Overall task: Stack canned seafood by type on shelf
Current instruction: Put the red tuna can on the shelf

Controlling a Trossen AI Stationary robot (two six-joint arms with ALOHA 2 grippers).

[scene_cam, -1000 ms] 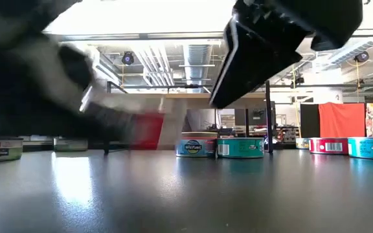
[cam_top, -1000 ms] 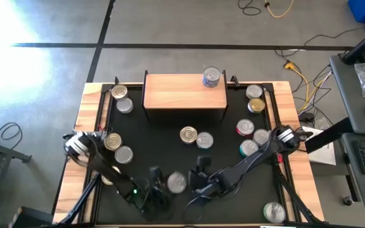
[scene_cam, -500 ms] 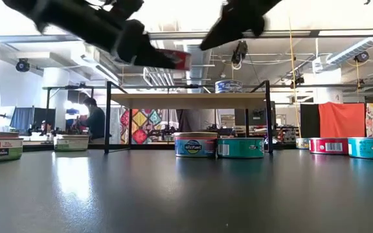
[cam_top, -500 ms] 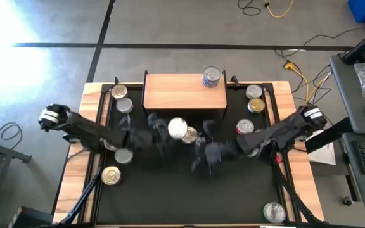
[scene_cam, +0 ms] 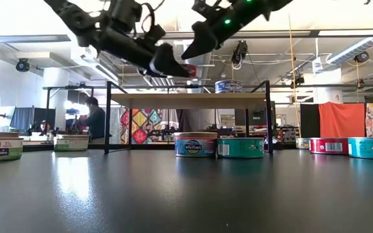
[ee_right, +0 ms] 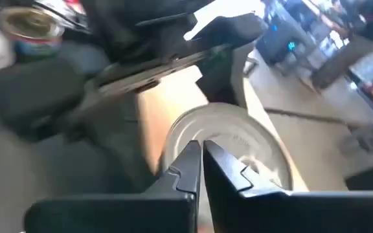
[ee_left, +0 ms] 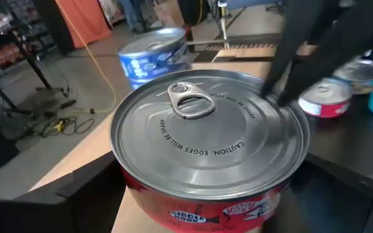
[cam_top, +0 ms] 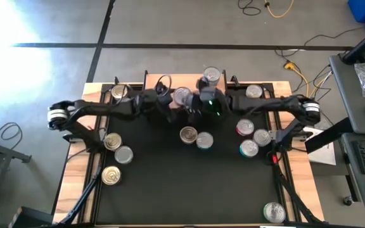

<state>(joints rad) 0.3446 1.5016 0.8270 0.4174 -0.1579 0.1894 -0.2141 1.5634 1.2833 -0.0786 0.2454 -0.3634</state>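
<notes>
- The left gripper (cam_top: pixel 170 104) is holding a red-labelled can (ee_left: pixel 207 152) across its sides, jaws wide, above the shelf (cam_top: pixel 163 85) at about 12 o'clock on the black table (cam_top: pixel 170 183).
- The can's silver lid is facing up, its short axis standing upright; embossed lettering around the pull ring is reading "EDGES WILL BE SHARP". The red label's wording partly reads "CIRCLE HOOK".
- The right gripper (ee_right: pixel 199 162) is hovering just over that lid with its fingers pinched together, holding nothing.
- A blue-labelled can (scene_cam: pixel 228 86) is standing upright on the shelf at the 1 o'clock end.
- A can reading "Wild Planet" (scene_cam: pixel 195 145) is sitting touching a teal can (scene_cam: pixel 241 147) near the table's centre.
</notes>
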